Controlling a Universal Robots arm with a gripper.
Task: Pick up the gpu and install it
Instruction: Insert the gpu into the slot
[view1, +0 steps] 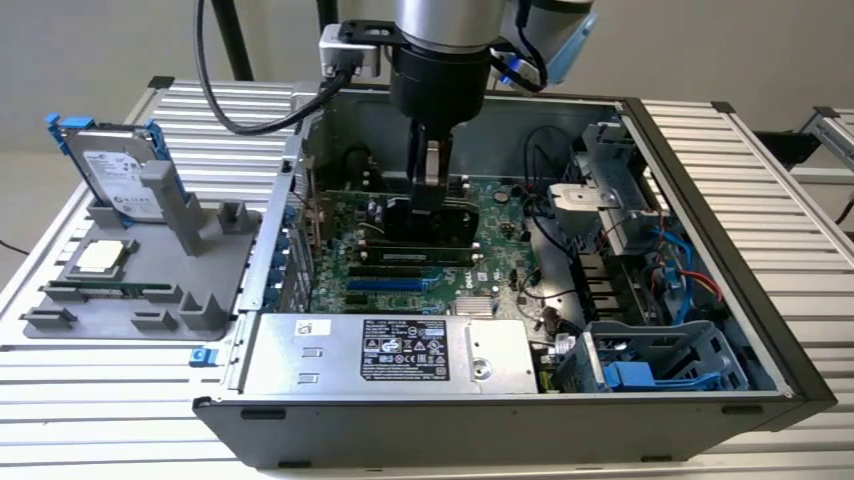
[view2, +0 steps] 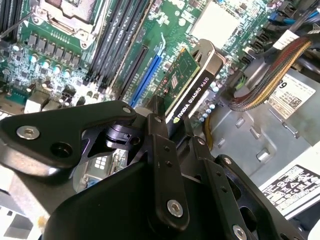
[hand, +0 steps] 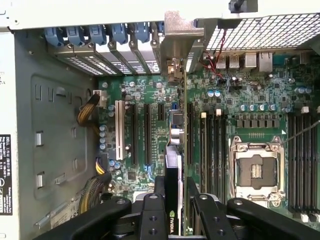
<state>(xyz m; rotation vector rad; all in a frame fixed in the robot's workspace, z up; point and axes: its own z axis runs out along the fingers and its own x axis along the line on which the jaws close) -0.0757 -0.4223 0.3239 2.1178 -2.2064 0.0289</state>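
A ribbed aluminium worktable (view1: 787, 180) carries an open black desktop computer case (view1: 507, 425) lying on its side, its green motherboard (view1: 501, 260) facing up. In the exterior view, a grey moulded holder tray (view1: 127, 300) sits on the table toward the exterior view's left, with a silver hard drive (view1: 114, 170) in a blue frame standing upright in it and a square silver processor chip (view1: 100, 258) lying flat beside. A silver box-shaped power supply (view1: 387, 355) with a white label fills the case's near edge. The arm's round metal and black wrist reaches straight down into the case, and the gripper (view1: 434, 205) grasps the gpu (view1: 420, 245), which stands on edge just above or against the motherboard's slots; contact cannot be told. In the second wrist view, the black angular fingers (view2: 162, 165) pinch the gpu (view2: 187, 87), a thin green card with a black lettered edge, held over a long blue slot (view2: 150, 72); a braided bundle of cables (view2: 265, 75) runs beside it. In the first wrist view, the gripper (hand: 175, 210) clamps the card edge-on, the gpu (hand: 175, 165) lining up between black expansion slots, its flat silver bracket (hand: 180, 42) reaching the case's rear wall beside blue plastic clips (hand: 100, 35). A square processor socket (hand: 257, 170) with a metal frame lies nearby.
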